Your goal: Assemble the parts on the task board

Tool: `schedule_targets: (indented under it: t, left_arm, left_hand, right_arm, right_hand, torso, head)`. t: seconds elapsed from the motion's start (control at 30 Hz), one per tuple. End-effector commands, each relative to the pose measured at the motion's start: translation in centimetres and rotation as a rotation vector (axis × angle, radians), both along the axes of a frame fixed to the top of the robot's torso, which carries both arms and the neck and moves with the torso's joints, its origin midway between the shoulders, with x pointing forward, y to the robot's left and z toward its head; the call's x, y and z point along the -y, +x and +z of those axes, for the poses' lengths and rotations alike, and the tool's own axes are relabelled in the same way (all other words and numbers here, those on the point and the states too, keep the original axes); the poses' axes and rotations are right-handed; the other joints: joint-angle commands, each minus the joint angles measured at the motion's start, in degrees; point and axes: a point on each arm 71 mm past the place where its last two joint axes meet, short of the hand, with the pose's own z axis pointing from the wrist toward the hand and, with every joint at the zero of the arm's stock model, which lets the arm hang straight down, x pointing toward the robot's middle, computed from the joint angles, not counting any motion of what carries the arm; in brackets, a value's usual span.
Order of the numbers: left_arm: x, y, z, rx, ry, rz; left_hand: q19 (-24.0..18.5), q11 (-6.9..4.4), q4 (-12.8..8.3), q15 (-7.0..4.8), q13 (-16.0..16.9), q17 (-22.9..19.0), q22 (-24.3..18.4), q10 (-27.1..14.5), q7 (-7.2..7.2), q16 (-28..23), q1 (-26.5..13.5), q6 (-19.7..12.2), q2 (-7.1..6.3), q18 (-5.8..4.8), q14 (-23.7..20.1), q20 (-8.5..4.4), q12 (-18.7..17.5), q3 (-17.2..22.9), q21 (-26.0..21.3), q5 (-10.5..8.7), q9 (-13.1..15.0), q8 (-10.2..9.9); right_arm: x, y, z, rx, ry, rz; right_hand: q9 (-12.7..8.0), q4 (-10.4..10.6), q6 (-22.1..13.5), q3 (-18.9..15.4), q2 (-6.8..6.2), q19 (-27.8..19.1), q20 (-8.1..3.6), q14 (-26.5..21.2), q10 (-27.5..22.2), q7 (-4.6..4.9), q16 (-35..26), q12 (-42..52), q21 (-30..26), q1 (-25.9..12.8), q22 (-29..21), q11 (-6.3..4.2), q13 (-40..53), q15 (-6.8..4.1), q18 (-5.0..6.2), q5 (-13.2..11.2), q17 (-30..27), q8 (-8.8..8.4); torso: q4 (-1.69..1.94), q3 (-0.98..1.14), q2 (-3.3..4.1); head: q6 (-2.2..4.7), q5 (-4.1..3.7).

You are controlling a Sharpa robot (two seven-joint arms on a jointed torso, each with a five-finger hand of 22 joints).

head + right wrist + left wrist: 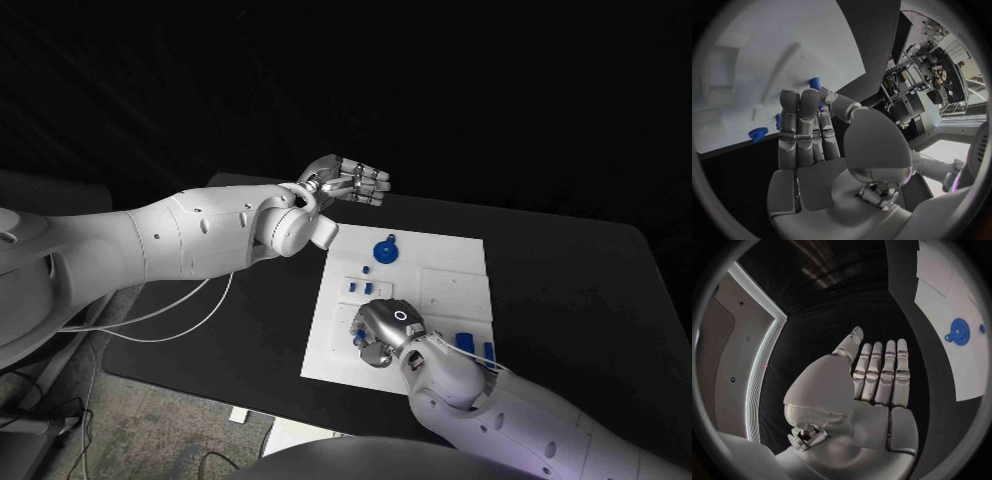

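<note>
Hovering empty with straight fingers, left robot hand [351, 181] flanks one task board, while right robot hand [387, 330], fingers curled, is low over it.

right hand [387, 330] hiding board's near parts

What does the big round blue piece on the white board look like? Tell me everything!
The round blue part is a flat disc that looks like plastic, with a raised hub in its middle. It lies near the far end of the white task board, with a much smaller blue piece right beside it. The left wrist view shows ring-like grooves on its face. Nothing holds it; the left hand hangs over the black table beyond the board.
</note>
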Motion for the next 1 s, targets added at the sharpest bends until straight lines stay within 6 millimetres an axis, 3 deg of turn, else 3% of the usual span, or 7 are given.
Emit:
schedule_targets:
  t: [0.03, 0.43, 0.67, 1.0]
  left_arm:
    - [0.25, -0.02, 0.14, 0.007, -0.006, -0.009]
    - [0.16, 0.03, 0.1, 0.004, -0.005, -0.008]
    - [0.12, 0.04, 0.08, 0.002, -0.004, -0.008]
    - [0.09, 0.06, 0.04, -0.001, -0.003, -0.008]
  left_hand:
    - [0.19, 0.05, 0.14, -0.1, -0.05, -0.08, -0.08, -0.36, 0.16, -0.26, 0.39, -0.07, -0.02, 1.02, -0.32, 0.34, 0.14, 0.02, 0.27, -0.02, 0.0, 0.0]
    - [0.16, 0.09, 0.1, -0.08, -0.05, -0.08, -0.08, -0.42, 0.25, -0.26, 0.32, -0.15, 0.02, 1.02, -0.37, 0.35, 0.15, 0.06, 0.27, -0.03, 0.0, 0.0]
    - [0.16, 0.09, 0.1, -0.08, -0.05, -0.08, -0.08, -0.42, 0.25, -0.26, 0.32, -0.15, 0.02, 1.02, -0.37, 0.35, 0.15, 0.06, 0.27, -0.03, 0.0, 0.0]
    - [0.2, 0.16, 0.11, -0.08, -0.05, -0.06, -0.08, -0.53, 0.3, -0.23, 0.41, -0.2, -0.04, 1.05, -0.28, 0.36, 0.15, -0.03, 0.27, -0.09, 0.0, 0.0]
  right_arm:
    - [0.22, 0.01, -0.49, -0.008, -0.031, -0.007]
    - [-0.15, -0.69, -0.99, -0.048, -0.025, 0.028]
    - [-0.01, -0.67, -0.93, -0.042, 0.004, 0.01]
    - [0.23, -0.53, -0.67, -0.027, 0.053, -0.02]
  right_hand:
    - [0.08, -0.06, 0.37, 0.26, 0.31, 1.66, -0.42, -0.02, 5.07, 0.02, 0.25, 0.14, 0.11, 0.27, 1.94, -2.74, 0.12, -0.32, 0.65, 0.33, -0.05, 0.16]
    - [-0.07, 0.09, -0.91, -0.15, 0.0, 1.01, -0.16, -0.41, 3.74, 0.51, -0.08, 0.0, -2.25, -0.36, 1.44, -2.34, 0.05, -0.01, 0.69, 0.39, -0.49, -0.01]
    - [-0.1, 0.64, -4.96, -5.65, -0.51, 0.86, 0.82, -0.6, -0.21, 1.43, 0.13, 0.1, -4.65, -0.81, 0.5, -1.43, 0.02, 0.77, 1.17, 0.52, -1.05, 0.12]
    - [-0.15, 1.56, -6.66, -7.93, -1.73, 1.59, 1.21, -0.47, -2.23, 1.73, 0.32, 0.04, -6.54, -2.08, -0.43, -0.93, -0.03, 1.15, 1.44, 0.43, -1.94, 0.08]
  torso:
    - [-0.01, -0.03, -0.01]
    - [-0.09, 0.0, -0.04]
    - [-0.04, 0.06, 0.02]
    - [-0.04, 0.06, 0.02]
  head:
    - [0.0, -0.02]
    - [-0.04, -0.17]
    - [-0.1, -0.22]
    - [-0.1, -0.3]
